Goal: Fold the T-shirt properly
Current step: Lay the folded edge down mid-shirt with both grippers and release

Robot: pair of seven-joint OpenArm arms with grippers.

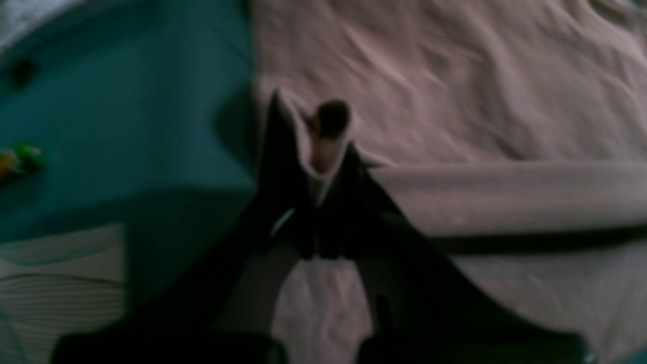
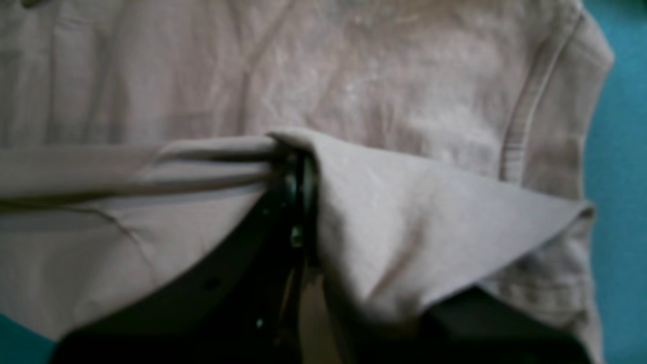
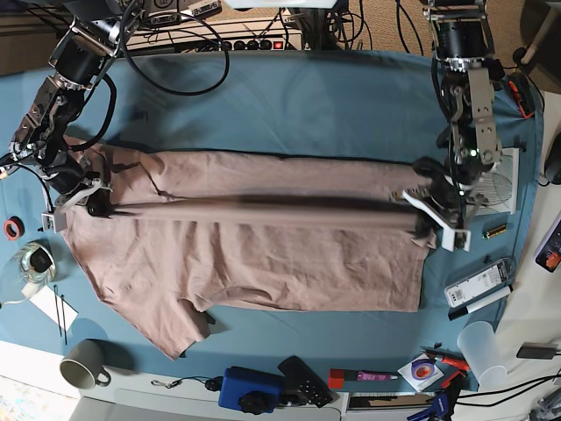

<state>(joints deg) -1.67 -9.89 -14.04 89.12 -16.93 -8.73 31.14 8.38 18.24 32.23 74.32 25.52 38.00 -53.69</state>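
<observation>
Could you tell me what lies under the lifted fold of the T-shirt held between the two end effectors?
Beneath the raised fold lies more of the T-shirt, spread flat on the blue cloth. Anything beneath that layer is covered.

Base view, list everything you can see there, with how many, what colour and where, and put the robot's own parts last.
T-shirt: one, dusty pink-brown, spread across the middle of the table, one long edge lifted into a fold.
Table cloth: one, blue-teal, covering the table.
Mug: one, grey, near left corner.
Tape roll: one, red, left edge.
Blue device: one, near edge, beside a black remote.
Plastic cup: one, clear, near right.
Power strip: one, far edge, among black cables.
Left tool: one, black, right side of the view, shut on the T-shirt edge.
Right tool: one, black, left side of the view, shut on the T-shirt near the sleeve.
</observation>
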